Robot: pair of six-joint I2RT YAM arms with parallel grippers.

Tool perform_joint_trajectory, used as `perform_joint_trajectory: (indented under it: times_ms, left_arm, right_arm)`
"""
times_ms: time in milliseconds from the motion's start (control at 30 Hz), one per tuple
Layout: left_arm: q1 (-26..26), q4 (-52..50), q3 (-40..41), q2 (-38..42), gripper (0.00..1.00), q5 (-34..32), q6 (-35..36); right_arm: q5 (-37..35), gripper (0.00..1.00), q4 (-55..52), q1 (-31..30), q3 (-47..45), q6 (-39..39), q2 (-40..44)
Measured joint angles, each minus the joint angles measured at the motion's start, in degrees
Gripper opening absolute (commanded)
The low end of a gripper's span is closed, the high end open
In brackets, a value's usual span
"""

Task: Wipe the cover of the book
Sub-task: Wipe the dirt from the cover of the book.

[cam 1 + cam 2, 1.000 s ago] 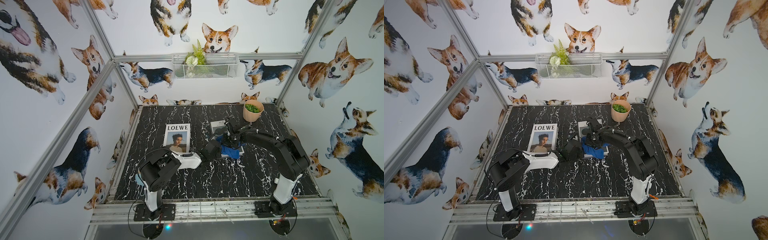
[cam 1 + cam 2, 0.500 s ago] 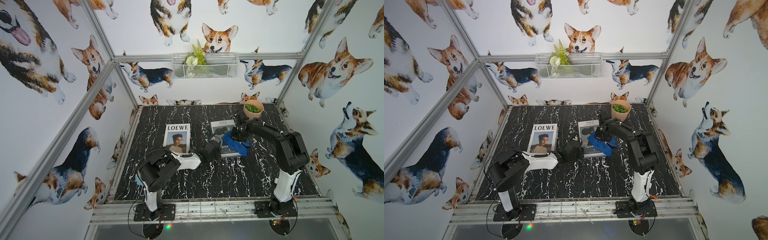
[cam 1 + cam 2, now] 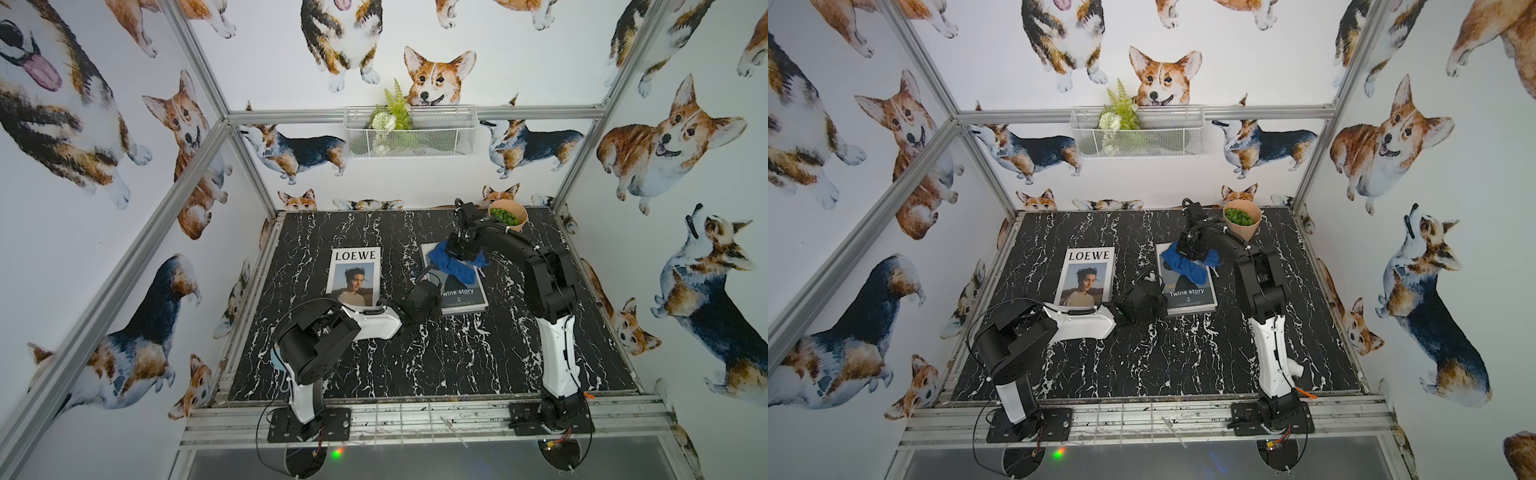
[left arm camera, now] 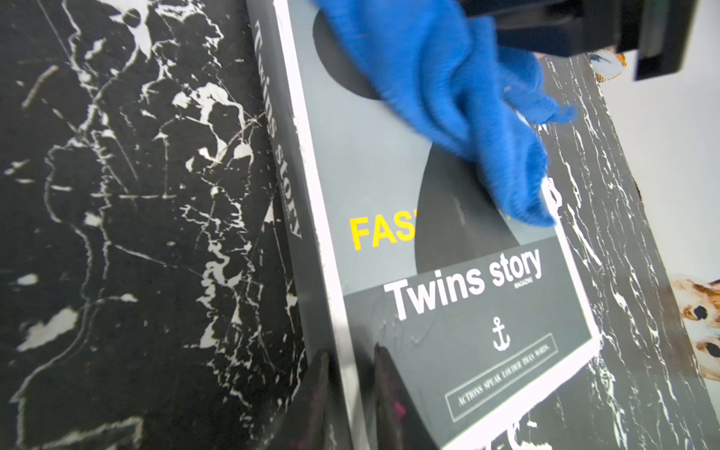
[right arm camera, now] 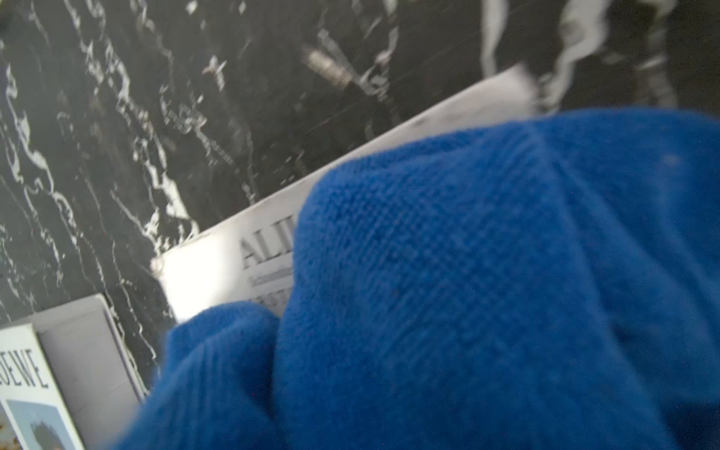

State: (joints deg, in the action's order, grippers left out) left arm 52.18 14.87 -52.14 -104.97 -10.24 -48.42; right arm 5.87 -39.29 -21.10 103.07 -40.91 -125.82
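Right gripper (image 3: 459,248), clamped on blue fuzzy cloth (image 3: 455,266), has swept to 12 o'clock end of grey rectangular "Twins story" book (image 3: 461,293); left gripper (image 4: 350,389), jaws nearly closed, pins 7 o'clock corner.

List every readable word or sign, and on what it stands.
"LOEWE": white book.
"Twins story": grey book, cover and spine.
"MAGAZINE": small, under that title.
"FAS", cut by blue cloth: same cover.
"ACTIONS SPEAK LOUDER THAN WORDS": under anchor sign.
"ALI", cut off: cover's far end; print beneath blurred.

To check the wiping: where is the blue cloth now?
In a top view, the blue cloth lies on the far end of the Twins story book, under the right tool.
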Motion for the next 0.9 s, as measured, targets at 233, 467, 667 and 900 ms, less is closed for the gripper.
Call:
perform_joint_trajectory:
  times_ms: [233,467,667,900]
  left_arm:
    - [0.02,-0.35,-0.31,-0.15,0.24,0.04,-0.02]
    - [0.04,-2.23,-1.42,-0.24,0.24,0.0,0.02]
    - [0.07,-2.51,-1.62,-0.39,0.24,-0.02,0.04]
    - [0.07,-2.58,-1.92,-0.68,0.24,-0.13,0.04]
  right_arm:
    - [-2.82,0.0,-2.58,4.44,-5.51,0.92,4.7]
    - [-3.78,0.0,3.98,-4.15,-18.16,-0.04,11.32]
    - [-2.84,0.0,11.56,-5.88,-29.53,-2.1,18.64]
    - [-3.13,0.0,9.11,-2.71,-35.54,-1.53,24.83]
